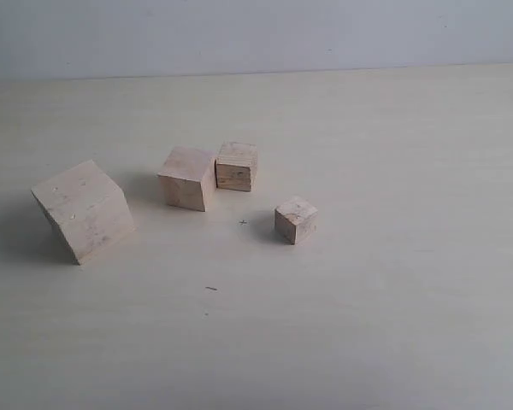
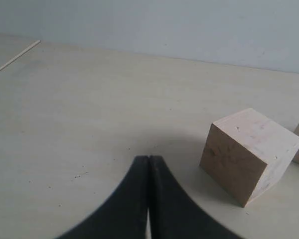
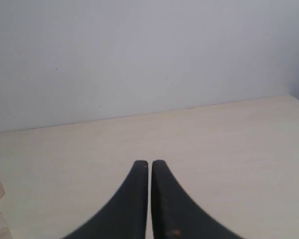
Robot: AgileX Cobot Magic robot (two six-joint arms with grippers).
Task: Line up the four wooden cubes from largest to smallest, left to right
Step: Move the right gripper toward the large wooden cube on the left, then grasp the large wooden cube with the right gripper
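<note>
Four pale wooden cubes stand on the light worktop (image 1: 393,325) in front of a plain wall (image 1: 256,34). In the exterior view the big cube (image 1: 83,211) is furthest left, turned at an angle to the others. To its right, well apart, is the medium cube (image 1: 188,178). The grained cube (image 1: 237,166) sits just beside the medium cube's right and a little further back; it cannot be told from here whether the two touch. The tiny cube (image 1: 296,219) stands alone to the right of them and nearer the camera, apart from the rest. Two faint dark specks on the worktop, one beside the tiny cube and one lower down, are too small to identify. The grippers appear only in their own wrist views, as blurred black shapes cut off by the frame. The left gripper (image 2: 148,158) has its jaws pressed together on nothing, above bare worktop, with the big cube (image 2: 249,154) close by. Only a pale corner of a second cube, cut off at the frame edge, shows past it, too little to say which cube it is. The right gripper (image 3: 149,163) has its jaws together but for a hairline slit and holds nothing. It faces open worktop and wall, and a pale scrap at the frame edge is too clipped to identify.
</note>
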